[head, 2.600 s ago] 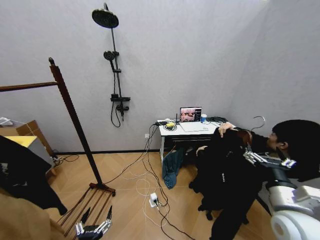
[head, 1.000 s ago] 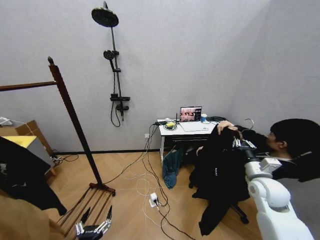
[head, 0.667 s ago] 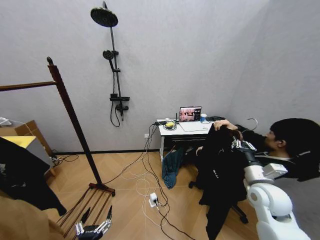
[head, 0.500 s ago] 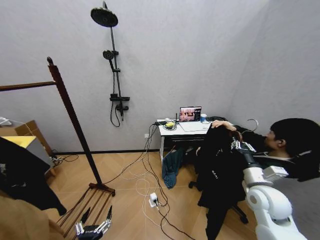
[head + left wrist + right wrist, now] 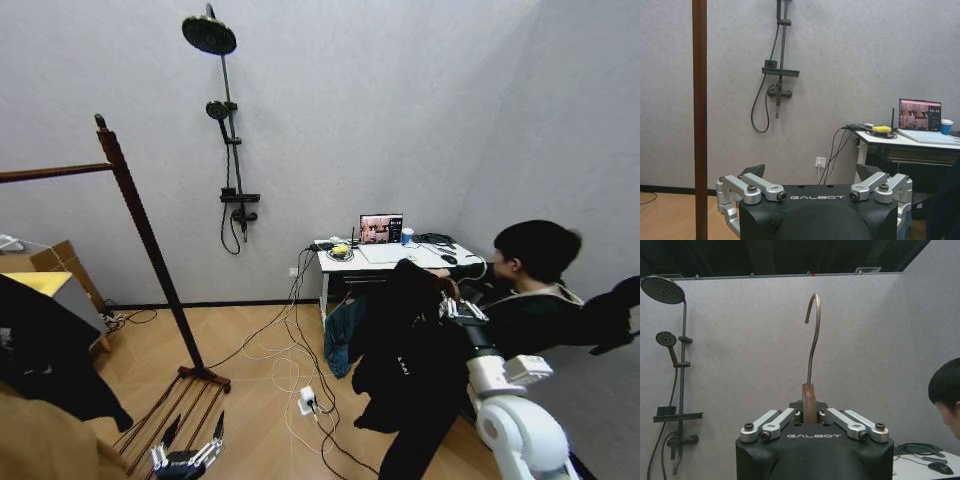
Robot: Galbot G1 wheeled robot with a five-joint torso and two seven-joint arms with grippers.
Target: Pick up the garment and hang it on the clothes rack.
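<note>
In the head view the right arm rises from the lower right corner and reaches up and forward, its right gripper point(image 5: 450, 306) at the top of one black garment point(image 5: 405, 345), which hangs with its long axis roughly vertical, collar up and hem toward the floor, on the right side of the room in front of the white surface point(image 5: 385, 257) at the far wall. One clothes rack point(image 5: 140, 232) stands well apart on the left, a single tilted post with a knob top visible, its bar running off the left edge and its slatted base near the floor. The left gripper point(image 5: 186, 458) hangs low at the bottom edge, close to that base. In the left wrist view the left gripper point(image 5: 816, 190) has its fingers point(image 5: 750, 186) spread apart with nothing between them, and one rack post point(image 5: 700, 115) stands upright beside it. In the right wrist view the right gripper point(image 5: 807, 416) has its fingers point(image 5: 775, 424) pressed in on the wooden neck of the hanger point(image 5: 809, 402); one metal hook point(image 5: 813, 337) stands straight up from it, its open curl apparently turned toward the shower pole point(image 5: 684, 365) side.
</note>
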